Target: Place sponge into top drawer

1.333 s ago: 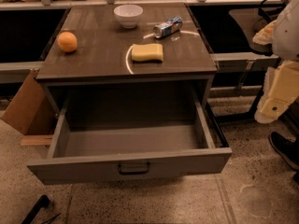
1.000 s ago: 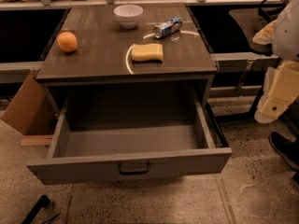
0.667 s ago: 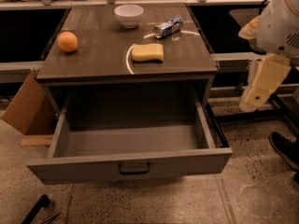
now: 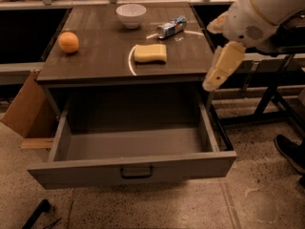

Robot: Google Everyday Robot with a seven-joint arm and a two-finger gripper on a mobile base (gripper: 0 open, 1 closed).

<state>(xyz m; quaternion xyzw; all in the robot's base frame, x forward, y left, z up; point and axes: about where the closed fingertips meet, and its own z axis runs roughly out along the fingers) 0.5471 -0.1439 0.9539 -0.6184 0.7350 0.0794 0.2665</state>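
The pale yellow sponge lies flat on the dark wooden cabinet top, right of centre and untouched. The top drawer is pulled fully open below it, and its grey inside holds nothing; a small dark bar handle sits on its front panel. My gripper hangs at the cabinet's right edge, right of the sponge and above the drawer's right side. Its cream fingers are apart and hold nothing.
On the cabinet top are an orange at the left, a white bowl at the back and a lying can back right. A cardboard box leans left of the cabinet. A person's shoe and a metal frame are on the right.
My arm and gripper have swung left and back from the far right edge toward the cabinet's right side. The sponge, drawer and other objects have not moved.
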